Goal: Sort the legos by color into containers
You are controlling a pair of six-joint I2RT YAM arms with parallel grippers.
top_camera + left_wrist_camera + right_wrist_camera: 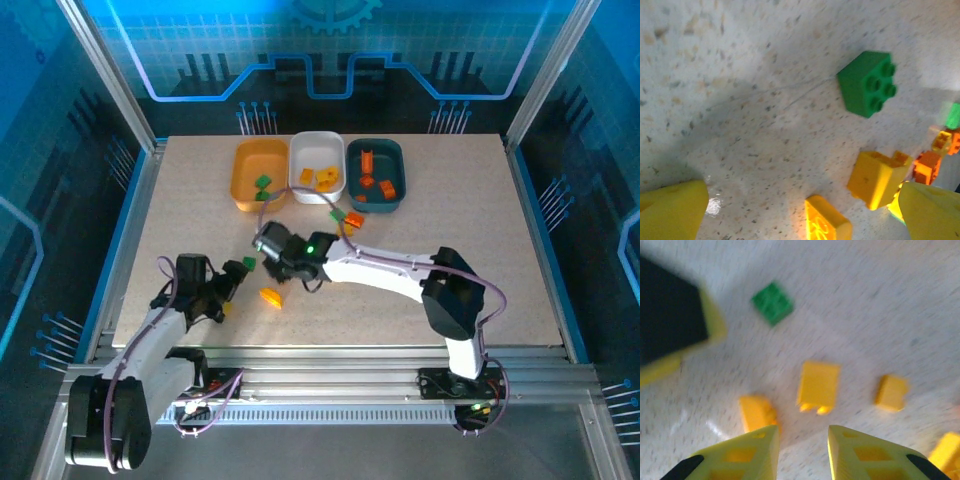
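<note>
Three trays stand at the back: the orange tray (247, 160) holds green legos (263, 185), the white tray (316, 145) yellow ones (325, 177), the dark teal tray (398, 165) orange ones (378, 183). My left gripper (235, 279) (802, 195) is wide open low over the table, with two yellow legos (880, 179) (827, 221) lying loose between its fingers and a green lego (867, 82) ahead. My right gripper (264, 243) (802, 440) is partly open and holds nothing. It hovers over several yellow legos (818, 386) (891, 392) (756, 412), beyond them a green one (772, 302).
A few orange and green legos (350, 218) lie in front of the white and teal trays. A yellow lego (270, 296) rests near the table's front. The two grippers are close together at centre left. Metal frame rails run along the table edges.
</note>
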